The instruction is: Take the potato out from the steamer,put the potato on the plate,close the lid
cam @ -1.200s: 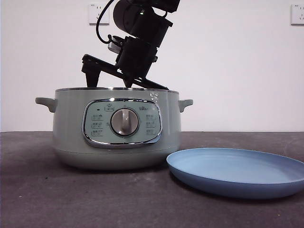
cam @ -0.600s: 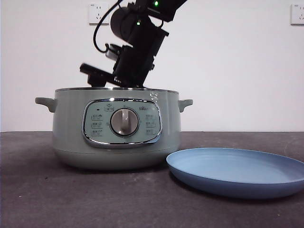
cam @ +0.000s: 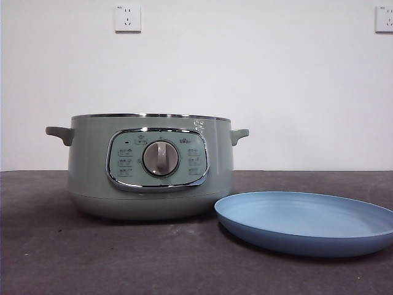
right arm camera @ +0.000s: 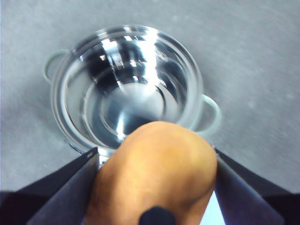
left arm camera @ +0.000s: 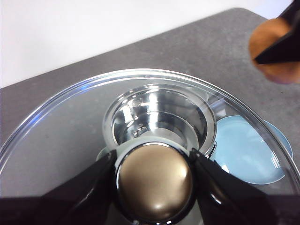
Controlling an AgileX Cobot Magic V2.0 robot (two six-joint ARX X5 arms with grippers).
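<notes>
The pale green steamer [cam: 150, 166] stands open on the dark table, with the light-blue plate [cam: 307, 221] to its right. No arm shows in the front view. In the right wrist view my right gripper [right arm camera: 155, 152] is shut on the orange-brown potato [right arm camera: 154, 183], high above the steamer's shiny empty bowl [right arm camera: 126, 89]. My left gripper [left arm camera: 154, 173] is shut on the knob of the glass lid [left arm camera: 56, 122] and holds it in the air. Through the glass I see the steamer [left arm camera: 159, 117] and the plate [left arm camera: 248, 150]. The potato [left arm camera: 272, 42] also shows there, off to one side.
A white wall with two sockets [cam: 128, 18] stands behind the table. The steamer's side handles [cam: 60, 133] stick out left and right. The plate lies close to the steamer's base and near the table's front right.
The dark arm that reached into the steamer from above has lifted up and left the front view. The steamer and the plate have not moved.
</notes>
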